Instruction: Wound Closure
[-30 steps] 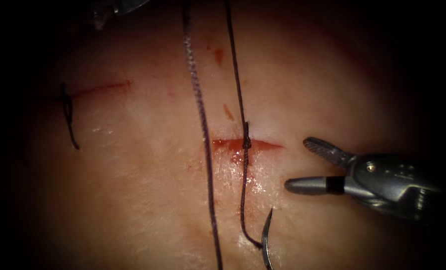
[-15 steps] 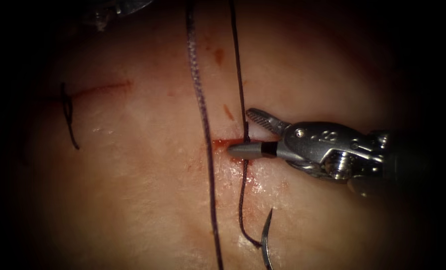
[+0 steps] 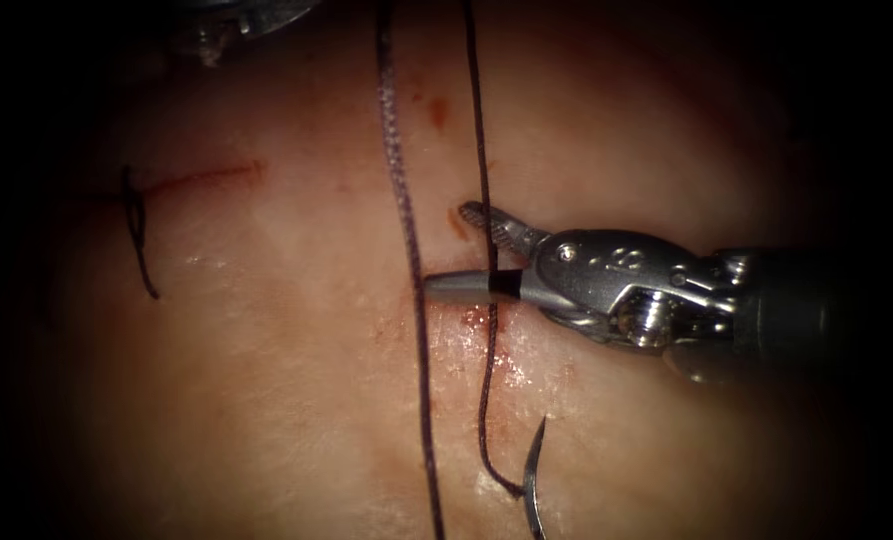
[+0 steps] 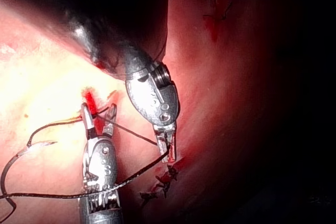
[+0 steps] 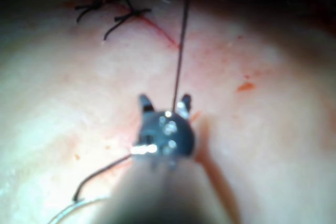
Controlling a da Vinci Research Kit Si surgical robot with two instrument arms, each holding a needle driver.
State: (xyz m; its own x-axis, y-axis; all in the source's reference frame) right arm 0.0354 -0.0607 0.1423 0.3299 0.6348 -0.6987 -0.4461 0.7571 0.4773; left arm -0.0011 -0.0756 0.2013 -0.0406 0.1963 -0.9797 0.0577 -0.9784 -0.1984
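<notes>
My right tool reaches in from the right with its jaws open. They straddle the thin thread where it enters the tissue at the short cut. The lower jaw covers most of that cut. In the right wrist view the thread runs between the open jaws of my right tool. The curved needle lies free on the tissue in front of the cut, held by neither tool, with the thread on its rear end. My left tool is shut on the thread, away from the cut.
A second, thicker-looking strand runs top to bottom just left of the cut. Red fluid stains the tissue at the cut. An older cut at the upper left carries a tied stitch.
My right tool has moved left and slightly up, from open tissue right of the cut to the cut itself. Its open jaws now straddle the thin thread. The needle has not moved.
</notes>
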